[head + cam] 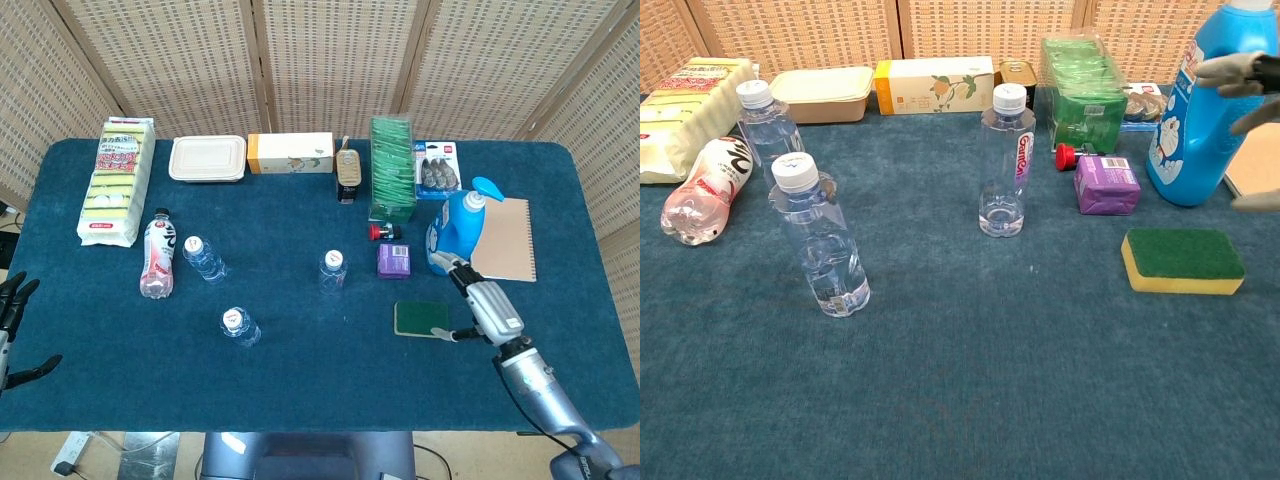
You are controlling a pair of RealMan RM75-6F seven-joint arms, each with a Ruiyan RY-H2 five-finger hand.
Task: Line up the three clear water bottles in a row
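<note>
Three clear water bottles stand upright on the blue tablecloth. One [204, 258] [767, 125] is at the left next to a lying pink bottle, one [240, 326] [820, 240] is nearer the front, and one [333, 271] [1005, 165] stands alone in the middle. My right hand [485, 300] hovers open just right of the green sponge, well to the right of the middle bottle; its fingers [1240, 72] show at the chest view's right edge. My left hand [12, 310] hangs open off the table's left edge, holding nothing.
A pink bottle [157, 258] lies beside the left clear bottle. A green sponge [421, 319], purple box [394, 260], blue detergent bottle [455, 232] and notebook [505, 238] crowd the right. Sponge pack [118, 180], food container [208, 158], carton [291, 153] and green packets [392, 168] line the back.
</note>
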